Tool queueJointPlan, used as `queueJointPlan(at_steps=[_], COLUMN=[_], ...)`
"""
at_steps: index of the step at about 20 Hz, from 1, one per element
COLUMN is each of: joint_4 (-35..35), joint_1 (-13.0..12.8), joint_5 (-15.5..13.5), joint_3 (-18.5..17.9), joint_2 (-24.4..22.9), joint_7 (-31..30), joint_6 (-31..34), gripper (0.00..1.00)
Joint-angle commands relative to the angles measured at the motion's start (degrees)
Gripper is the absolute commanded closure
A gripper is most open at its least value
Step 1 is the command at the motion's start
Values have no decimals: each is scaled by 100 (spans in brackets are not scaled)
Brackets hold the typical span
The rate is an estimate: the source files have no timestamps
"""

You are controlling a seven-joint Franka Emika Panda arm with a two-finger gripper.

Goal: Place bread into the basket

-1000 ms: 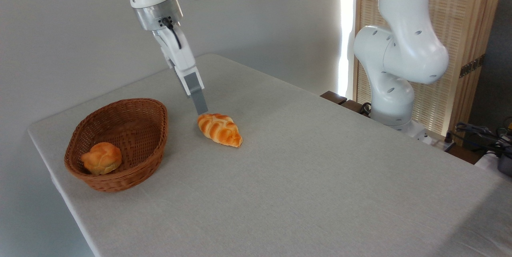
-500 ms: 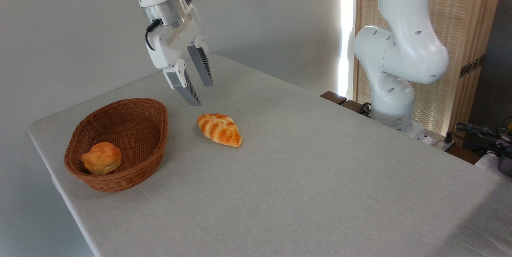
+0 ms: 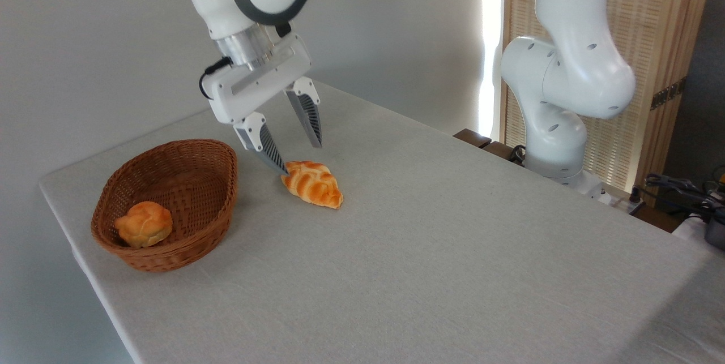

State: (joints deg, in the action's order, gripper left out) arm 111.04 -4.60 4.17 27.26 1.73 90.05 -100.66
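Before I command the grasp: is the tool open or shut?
Open. The tool has its two fingers spread wide apart, empty, above the braided bread.

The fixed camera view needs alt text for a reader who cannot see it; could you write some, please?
An open gripper hangs over the left end of a braided bread on a grey table. To its left, a wicker basket holds a round bun.

Since the earlier frames, the white two-finger gripper (image 3: 301, 158) has rotated, its grey ribbed fingers (image 3: 263, 146) still spread apart. It has descended toward frame centre-left; one fingertip now sits at the braided golden-orange bread loaf's (image 3: 312, 184) upper-left end.
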Motion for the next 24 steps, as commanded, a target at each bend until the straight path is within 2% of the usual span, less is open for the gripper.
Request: queueJointPlan(at_steps=[1,5,13,15,17,19,20,24], joint_4=[269,339,453,453,453,453,453,453], joint_1=[-84,-102,-102,-102,-102,-102,-102,-102], joint_5=[215,339,392,418,418,418,418,418], joint_3=[-10,-1,69,78,78,78,78,78], joint_2=[38,126,214,214,232,284,284,320], joint_7=[118,118,118,118,118,118,118,118], joint_6=[-305,-331,-366,-366,-366,-366,-366,-366], gripper=[0,0,0,14,33,58,64,67])
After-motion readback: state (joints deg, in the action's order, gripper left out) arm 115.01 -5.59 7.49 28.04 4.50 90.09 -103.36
